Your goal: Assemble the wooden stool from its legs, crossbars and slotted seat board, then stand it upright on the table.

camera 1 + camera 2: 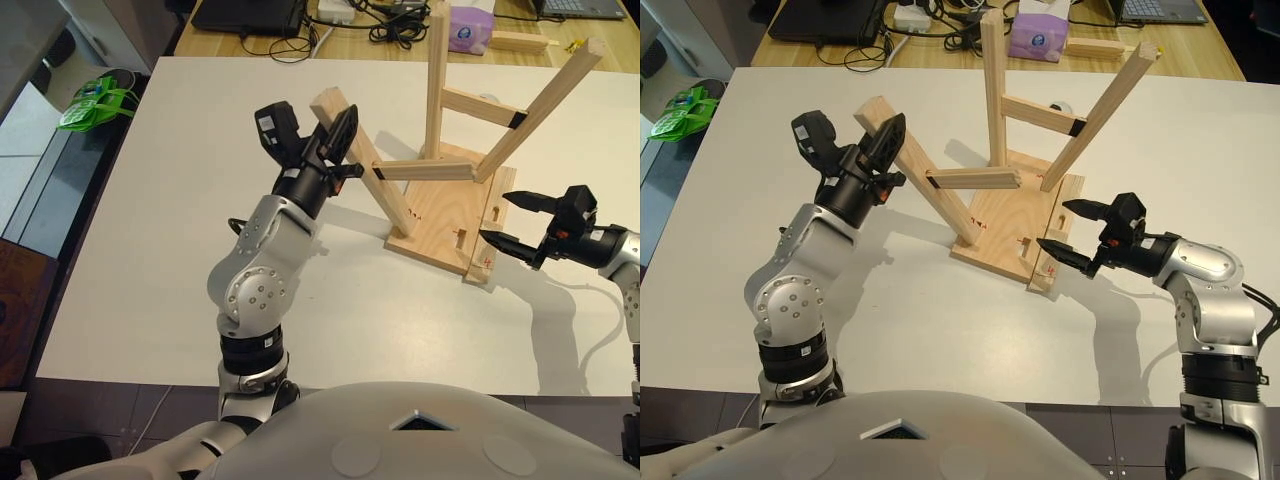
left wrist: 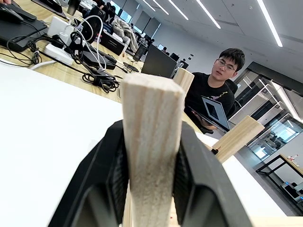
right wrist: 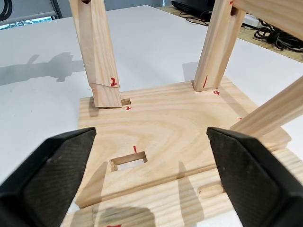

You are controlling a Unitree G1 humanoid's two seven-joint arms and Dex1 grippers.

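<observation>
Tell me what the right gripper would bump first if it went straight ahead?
Most likely the seat board: the open right gripper points at it over the separate wooden bar along its near edge, though the gap between them is hard to judge.

Bright ceiling light strips [image 2: 271,23] cast soft shadows.

- seat board [image 3: 165,123]: pale bare wood, matt; I see plain grain and red pen marks by the slots.
- leg [image 2: 151,142], crossbars [image 1: 425,170]: same unvarnished wood; the leg's sawn end looks rough and fibrous.
- table [image 1: 180,200]: white, smooth, matt.
- left gripper [image 1: 343,128]: black plastic, faint sheen.
- right gripper [image 1: 495,217], pads [image 3: 52,175]: black, matt, finely textured; I cannot tell rubber from plastic.
</observation>
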